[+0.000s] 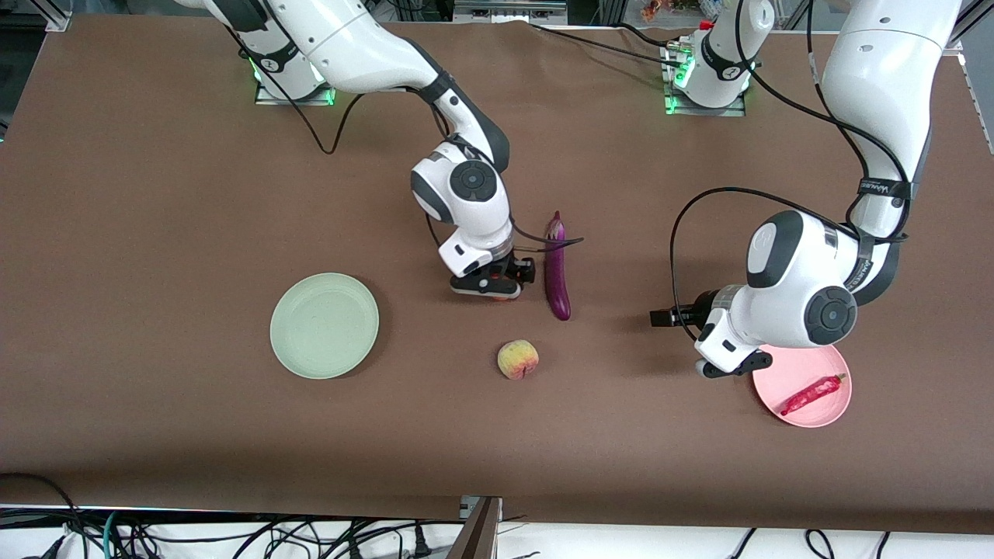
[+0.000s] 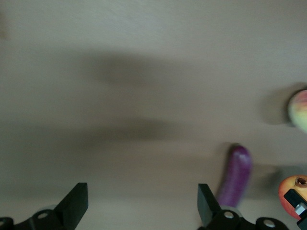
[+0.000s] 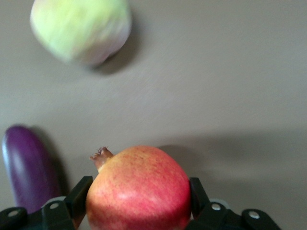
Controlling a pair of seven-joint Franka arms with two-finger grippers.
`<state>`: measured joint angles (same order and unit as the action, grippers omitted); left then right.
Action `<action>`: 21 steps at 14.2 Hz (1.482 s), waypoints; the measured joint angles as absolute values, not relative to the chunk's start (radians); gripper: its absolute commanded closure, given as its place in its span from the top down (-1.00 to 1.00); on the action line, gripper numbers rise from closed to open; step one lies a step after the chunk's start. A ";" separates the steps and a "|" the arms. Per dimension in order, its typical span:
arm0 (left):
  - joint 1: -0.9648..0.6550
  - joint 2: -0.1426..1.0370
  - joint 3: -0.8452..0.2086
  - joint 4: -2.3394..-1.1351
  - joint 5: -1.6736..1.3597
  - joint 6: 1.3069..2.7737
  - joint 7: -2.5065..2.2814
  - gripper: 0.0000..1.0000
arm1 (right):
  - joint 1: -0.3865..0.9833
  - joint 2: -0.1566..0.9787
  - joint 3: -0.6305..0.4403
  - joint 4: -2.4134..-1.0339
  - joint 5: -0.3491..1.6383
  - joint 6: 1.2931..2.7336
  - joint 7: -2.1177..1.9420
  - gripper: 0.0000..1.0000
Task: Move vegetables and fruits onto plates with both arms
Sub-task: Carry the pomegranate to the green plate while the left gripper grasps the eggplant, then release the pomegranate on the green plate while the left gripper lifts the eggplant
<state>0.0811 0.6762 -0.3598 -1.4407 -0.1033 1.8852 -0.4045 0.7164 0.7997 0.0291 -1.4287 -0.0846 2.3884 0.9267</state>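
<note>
R gripper [image 1: 488, 286] clamps pomegranate [image 3: 139, 189]; L gripper [image 2: 142, 203] open, empty.

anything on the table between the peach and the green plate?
No. In the front view the stretch of brown table from the peach to the green plate is bare; the right gripper with the pomegranate sits farther back.

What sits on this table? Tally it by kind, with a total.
Vegetables: 2, long glossy purple eggplant, thin red chili pepper.
Fruits: 2, round red pomegranate, yellowish pink-blushed peach.
Plates: 2, round pale green plate, round pink plate.
Total: 6.
</note>
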 measured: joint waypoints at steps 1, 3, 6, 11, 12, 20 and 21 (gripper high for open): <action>0.081 0.681 -0.360 -1.442 -0.141 1.888 -0.412 1.00 | 0.686 0.768 0.026 -1.422 -0.085 2.316 0.864 -0.31; 0.076 0.689 -0.364 -1.447 -0.189 1.888 -0.423 1.00 | 0.603 0.701 0.024 -1.420 -0.084 2.177 0.707 -0.31; -0.010 0.692 -0.372 -1.495 -0.198 1.916 -0.430 1.00 | 0.457 0.661 0.022 -1.427 -0.084 2.092 0.509 -0.30; -0.165 0.693 -0.371 -1.682 -0.190 2.254 -0.450 1.00 | 0.267 0.680 0.022 -1.472 -0.084 2.057 0.324 -0.30; -0.175 0.694 -0.370 -1.706 -0.164 2.297 -0.449 0.66 | 0.250 0.688 0.022 -1.478 -0.084 2.056 0.312 -0.31; -0.221 0.727 -0.369 -1.726 -0.081 2.369 -0.457 0.48 | 0.206 0.740 0.023 -1.505 -0.084 2.055 0.311 -0.21; -0.225 0.733 -0.369 -1.726 -0.080 2.374 -0.459 0.46 | 0.203 0.744 0.023 -1.508 -0.084 2.055 0.311 0.19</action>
